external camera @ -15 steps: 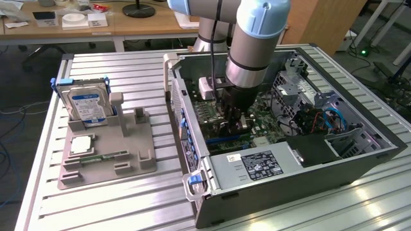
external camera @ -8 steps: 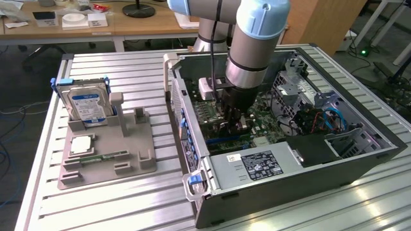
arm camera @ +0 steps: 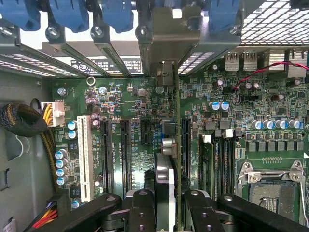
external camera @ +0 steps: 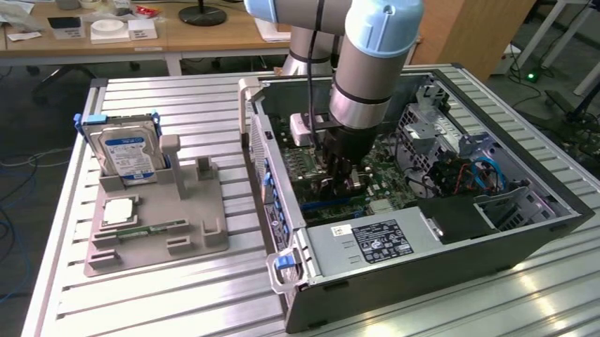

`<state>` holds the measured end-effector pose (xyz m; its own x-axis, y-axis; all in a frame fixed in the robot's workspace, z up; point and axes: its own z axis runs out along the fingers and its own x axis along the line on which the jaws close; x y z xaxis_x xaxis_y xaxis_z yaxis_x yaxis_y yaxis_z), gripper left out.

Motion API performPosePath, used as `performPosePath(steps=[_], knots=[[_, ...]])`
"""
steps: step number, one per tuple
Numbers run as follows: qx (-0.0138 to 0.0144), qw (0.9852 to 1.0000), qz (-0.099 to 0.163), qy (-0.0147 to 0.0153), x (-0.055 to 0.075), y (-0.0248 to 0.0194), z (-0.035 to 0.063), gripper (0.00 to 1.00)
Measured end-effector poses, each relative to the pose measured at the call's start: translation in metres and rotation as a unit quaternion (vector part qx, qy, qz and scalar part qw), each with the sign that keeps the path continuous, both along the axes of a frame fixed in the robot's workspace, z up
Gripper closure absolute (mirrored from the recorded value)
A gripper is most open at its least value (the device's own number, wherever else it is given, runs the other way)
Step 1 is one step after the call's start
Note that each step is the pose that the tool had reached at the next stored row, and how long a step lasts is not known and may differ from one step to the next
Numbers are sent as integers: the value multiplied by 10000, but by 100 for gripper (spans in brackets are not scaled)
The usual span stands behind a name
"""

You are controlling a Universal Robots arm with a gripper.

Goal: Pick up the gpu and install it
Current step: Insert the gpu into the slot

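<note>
The jaws are closed on the thin, flat, green-edged gpu card (arm camera: 165, 170). They hold it on its edge inside the open black computer case (external camera: 525, 232). I think it is held upright like that so its bottom edge can go down into one of the long black slots (arm camera: 124, 154) on the green motherboard (arm camera: 120, 96). The card's silver metal bracket (arm camera: 166, 46) is close to the case's back wall, where the openings are, so it looks lined up. I cannot tell if the card is pushed all the way in. On the exterior view's left, well apart, a boxy silver hard drive (external camera: 129, 154) stands in a grey plastic holder (external camera: 159, 232) on the ribbed metal surface (external camera: 187, 295).
</note>
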<state>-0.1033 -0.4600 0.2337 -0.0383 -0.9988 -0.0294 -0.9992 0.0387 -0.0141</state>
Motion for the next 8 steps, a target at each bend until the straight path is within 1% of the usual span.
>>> performPosePath(steps=[3, 5, 8], knots=[[0, 10000, 0, 0, 0, 0, 3, 72], [0, 10000, 0, 0, -2, 0, 29, 72], [0, 10000, 0, 0, -2, 0, 30, 72]])
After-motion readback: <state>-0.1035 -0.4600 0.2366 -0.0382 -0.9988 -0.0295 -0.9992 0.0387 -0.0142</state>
